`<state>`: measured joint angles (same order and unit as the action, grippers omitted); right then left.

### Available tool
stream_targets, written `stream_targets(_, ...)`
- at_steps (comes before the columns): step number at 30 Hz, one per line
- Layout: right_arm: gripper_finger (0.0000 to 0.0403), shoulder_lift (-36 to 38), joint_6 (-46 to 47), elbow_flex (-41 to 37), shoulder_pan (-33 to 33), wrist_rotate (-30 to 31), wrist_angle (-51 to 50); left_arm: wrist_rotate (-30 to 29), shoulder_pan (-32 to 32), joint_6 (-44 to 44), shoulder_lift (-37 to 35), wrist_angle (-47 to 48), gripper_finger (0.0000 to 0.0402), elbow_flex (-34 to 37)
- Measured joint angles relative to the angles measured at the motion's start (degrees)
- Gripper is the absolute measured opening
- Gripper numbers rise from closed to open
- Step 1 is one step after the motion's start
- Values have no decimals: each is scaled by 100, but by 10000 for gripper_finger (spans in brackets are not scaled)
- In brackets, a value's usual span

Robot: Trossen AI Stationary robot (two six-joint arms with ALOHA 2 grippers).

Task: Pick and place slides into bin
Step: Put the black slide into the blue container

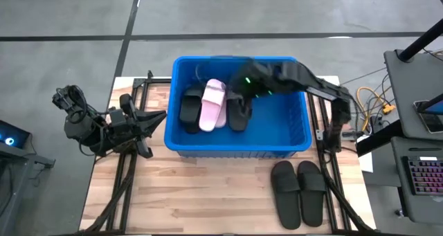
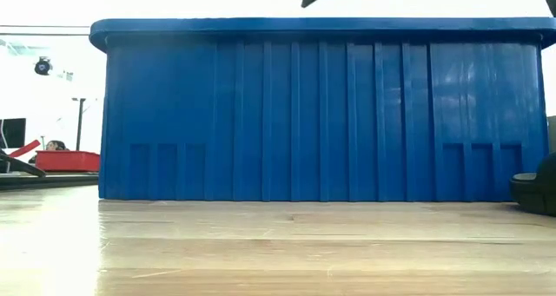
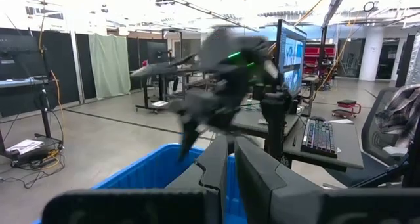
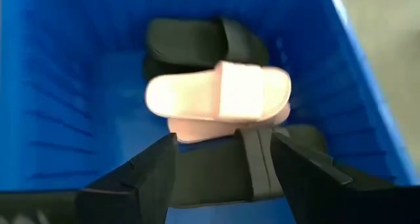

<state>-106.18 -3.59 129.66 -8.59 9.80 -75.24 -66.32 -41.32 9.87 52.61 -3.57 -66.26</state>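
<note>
- Wood table [image 1: 208, 194]: blue bin [image 1: 291, 147] holds pink slides [image 1: 212, 104] plus two black slides [image 1: 239, 111].
- Black pair [image 1: 299, 191] left near front-right corner.
- Right pincer [image 4: 223, 168] open above the bin; left pincer [image 3: 230, 178] closed, parked at left edge.

One blue bin [image 1: 284, 142] on the bench [image 1: 208, 194]. Inside it, two black slides, one at the left [image 1: 190, 108] and one toward the middle [image 1: 239, 113], with the pale pink slides [image 1: 212, 104] stacked between them, looking like a pair. Out on the bench, two more black slides [image 1: 299, 192] side by side. Two robot arms in sight.
</note>
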Motion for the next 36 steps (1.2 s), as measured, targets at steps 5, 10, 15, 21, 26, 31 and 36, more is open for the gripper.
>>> stream_targets(5, 226, 468, 427, -4, 1169, 1166, -186, 0, 0, 8, 40, 2, 15, 2)
stream_targets(10, 224, 701, 1763, -11, 2254, 1162, -1056, 2, 0, 9, 55, 7, 15, 4)
stream_targets(15, 224, 690, 3820, -185, 3376, 1228, -1458, 2, 0, 194, 75, 13, 15, 4)
stream_targets(21, 224, 574, 5160, -608, 4516, 1432, -1478, 2, 0, 448, 202, 13, 15, 4)
stream_targets(26, 224, 316, 5416, -1141, 5164, 1284, -1480, 2, -2, 445, 308, 13, 15, 4)
stream_targets(31, 224, -52, 5438, -1730, 5511, 944, -1484, 2, -2, 442, 417, 11, 15, 4)
stream_targets(36, 224, -330, 5470, -2315, 5672, 930, -1462, 3, -2, 442, 512, 19, 15, 4)
